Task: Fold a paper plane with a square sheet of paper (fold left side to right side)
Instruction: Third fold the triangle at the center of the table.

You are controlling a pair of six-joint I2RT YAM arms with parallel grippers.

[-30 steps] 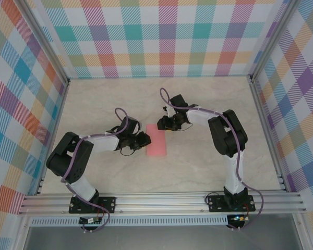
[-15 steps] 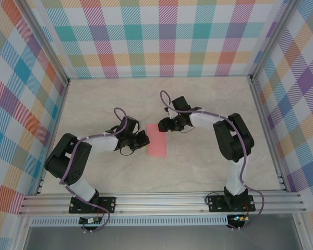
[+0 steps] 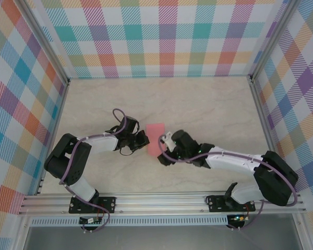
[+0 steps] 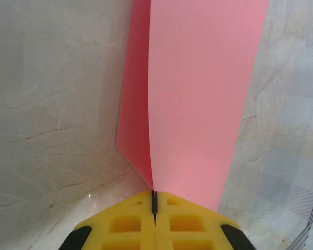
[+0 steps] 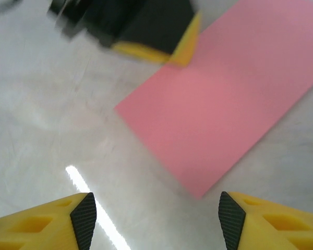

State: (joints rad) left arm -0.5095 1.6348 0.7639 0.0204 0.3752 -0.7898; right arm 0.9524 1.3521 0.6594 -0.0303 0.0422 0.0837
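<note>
square sheet of paper (image 3: 155,133) | lies folded double, mid-worktop (image 3: 208,104) | left pincer (image 4: 154,200) clenched on its edge, probably holding layers aligned | right pincer (image 5: 154,214) released, hovering by near end

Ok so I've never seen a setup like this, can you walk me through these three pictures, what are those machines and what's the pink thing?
These are two robot arms, bolted at the near edge of a pale marbled table with checked walls around it. The wide picture looks down from above: the left arm is on the left, the right arm on the right. The other two pictures come from small cameras on each wrist, so the yellow tips at the bottom are that arm's own jaws. Between the arms lies a pink sheet of paper, doubled over into a narrow rectangle; two layers show in the left wrist picture. The left arm's jaws are shut on its edge. The right arm's jaws stand open just short of a corner of the paper, holding nothing.
</note>
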